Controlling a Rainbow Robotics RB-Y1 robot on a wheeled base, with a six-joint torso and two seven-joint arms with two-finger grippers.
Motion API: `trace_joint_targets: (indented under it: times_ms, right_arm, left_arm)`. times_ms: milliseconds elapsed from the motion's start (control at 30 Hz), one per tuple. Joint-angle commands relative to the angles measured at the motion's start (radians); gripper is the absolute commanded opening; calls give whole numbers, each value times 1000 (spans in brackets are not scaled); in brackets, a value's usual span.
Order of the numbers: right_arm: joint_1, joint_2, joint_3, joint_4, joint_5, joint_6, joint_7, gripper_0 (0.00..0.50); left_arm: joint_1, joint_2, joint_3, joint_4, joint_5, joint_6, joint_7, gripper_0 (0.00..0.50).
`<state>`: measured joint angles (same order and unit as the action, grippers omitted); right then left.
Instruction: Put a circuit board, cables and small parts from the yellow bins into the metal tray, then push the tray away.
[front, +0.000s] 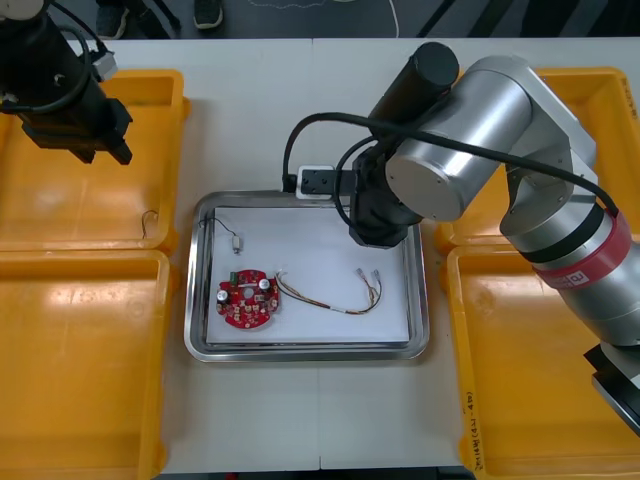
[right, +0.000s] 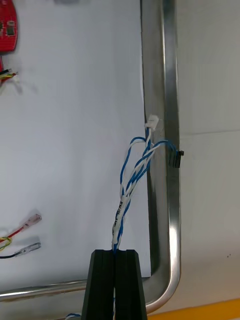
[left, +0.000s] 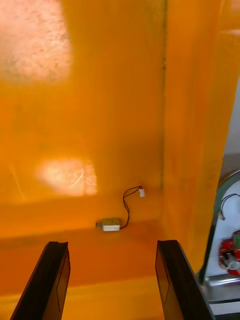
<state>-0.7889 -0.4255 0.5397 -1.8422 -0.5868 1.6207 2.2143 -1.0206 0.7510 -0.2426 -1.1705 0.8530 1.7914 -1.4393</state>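
Right gripper (right: 116, 252) pinches blue-and-white cable (right: 132, 185) over metal tray (right: 167, 75); left gripper (left: 112, 243) (spread wide) above yellow bin (left: 100, 125)

Shiny metal tray (front: 193, 300), white inside, sits mid-surface between yellow bins (front: 80, 370). Inside it, a round red board (front: 247, 300) lies near left. A red and yellow cable (front: 330, 298) curves to its right. A small part (front: 237, 240) lies far left. A twisted blue and white cable (right: 131, 185), pinched in the right claw (right: 116, 252), reaches the tray's far rim. Another wired part (left: 111, 224) lies in the far left bin.
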Motion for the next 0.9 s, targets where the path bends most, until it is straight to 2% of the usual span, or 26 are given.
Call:
trace_joint_targets:
  times_ms: [33,167,400,900]
  right_arm:
    - [-47,24,40,-22,9,-10,18,0]
    - [-47,28,71,8,4,-12,28,0]
    - [-47,33,135,15,64,-30,36,0]
    - [-47,70,192,121,88,-122,59,0]
  left_arm:
    - [-59,47,-81,11,21,-46,-43,500]
    - [-59,47,-122,31,35,-60,-81,500]
    - [-50,45,-152,88,63,-90,-185,500]
    - [73,45,-135,51,110,-202,-245,500]
